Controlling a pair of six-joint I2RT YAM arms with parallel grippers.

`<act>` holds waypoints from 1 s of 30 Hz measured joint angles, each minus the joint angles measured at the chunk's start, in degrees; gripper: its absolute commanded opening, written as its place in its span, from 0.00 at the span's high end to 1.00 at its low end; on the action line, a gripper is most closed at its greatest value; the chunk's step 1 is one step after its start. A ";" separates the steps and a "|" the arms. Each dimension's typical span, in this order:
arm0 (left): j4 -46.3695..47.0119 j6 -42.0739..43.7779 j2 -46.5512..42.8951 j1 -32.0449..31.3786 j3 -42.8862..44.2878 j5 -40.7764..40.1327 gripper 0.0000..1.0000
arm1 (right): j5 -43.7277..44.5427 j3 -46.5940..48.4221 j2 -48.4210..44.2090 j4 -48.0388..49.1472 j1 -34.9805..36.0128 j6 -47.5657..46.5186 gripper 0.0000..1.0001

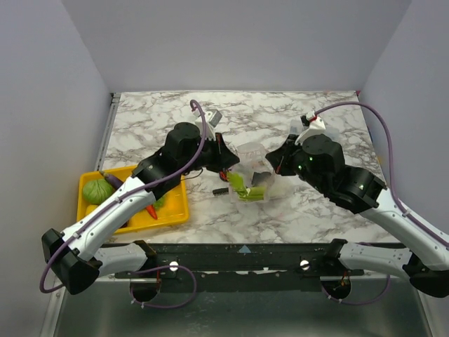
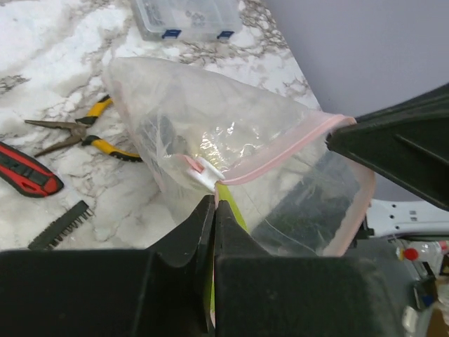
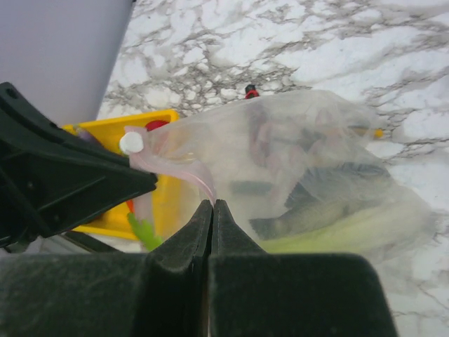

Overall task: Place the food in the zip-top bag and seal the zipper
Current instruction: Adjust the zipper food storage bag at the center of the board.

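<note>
Between the two arms, over the grey-veined white marble tabletop [image 1: 316, 119]: one clear floppy plastic zip-top bag [image 1: 254, 172], held up at its mouth from both sides. Whether its bottom rests on the marble cannot be told.

Left gripper [image 2: 215, 207]: black fingers pressed together on the bag's rim, just below the small white slider [image 2: 202, 172] that sits on the narrow pinkish translucent zipper [image 2: 284, 156].

Right gripper [image 3: 212, 209]: fingers likewise clamped together on the rim, at the far end of the pink strip. Folds of film hide how much of the zipper is closed.

Contents of the bag: one long green celery stick [image 3: 330, 237] lying low. Dark shapes above it are blurred by the plastic and cannot be identified.

Yellow plastic tray [image 1: 172, 210], left of the bag and partly covered by the left arm:
- a round yellow-green fruit [image 1: 97, 191]
- a purple piece [image 1: 112, 181]
- an orange-red carrot tip [image 1: 151, 210]
- other pieces, partly hidden

On the marble, in the left wrist view:
- yellow-handled pliers [image 2: 88, 133]
- a red utility knife [image 2: 28, 174], cut off at the frame edge
- a black toothed strip [image 2: 62, 225]
- a clear lidded box [image 2: 186, 14], cut off at the top
</note>
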 measured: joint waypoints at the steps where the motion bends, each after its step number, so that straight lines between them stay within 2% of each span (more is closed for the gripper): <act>1: -0.94 -0.20 0.00 0.00 0.55 1.14 1.00 | 0.61 0.87 0.46 -1.60 0.00 -0.98 0.99; 6: -4.74 -5.27 0.44 0.00 6.93 9.22 1.00 | 5.31 10.19 2.67 -10.99 0.07 -5.49 0.99; 10: -3.26 -11.15 -0.74 -0.33 9.99 13.35 1.00 | 5.42 15.45 0.63 -12.92 0.35 -7.41 0.99; 14: -1.01 -15.82 -2.36 -0.52 8.39 14.43 1.00 | 4.48 12.94 -1.66 -11.76 0.76 -7.37 1.00; 18: -1.55 -16.33 0.02 0.33 6.29 15.98 1.00 | 5.92 9.55 -1.11 -12.55 0.70 -6.99 1.00; 22: -2.08 -16.92 1.70 0.83 5.33 17.00 1.00 | 7.32 10.14 -1.22 -14.16 0.70 -6.99 0.99; 27: 2.05 -18.97 0.79 0.44 5.29 17.88 1.00 | 6.60 12.31 -4.68 -14.91 0.81 -6.38 0.99; 30: 5.03 -20.00 0.57 0.35 4.07 17.90 0.92 | 6.05 11.74 -7.50 -14.16 0.83 -5.11 0.99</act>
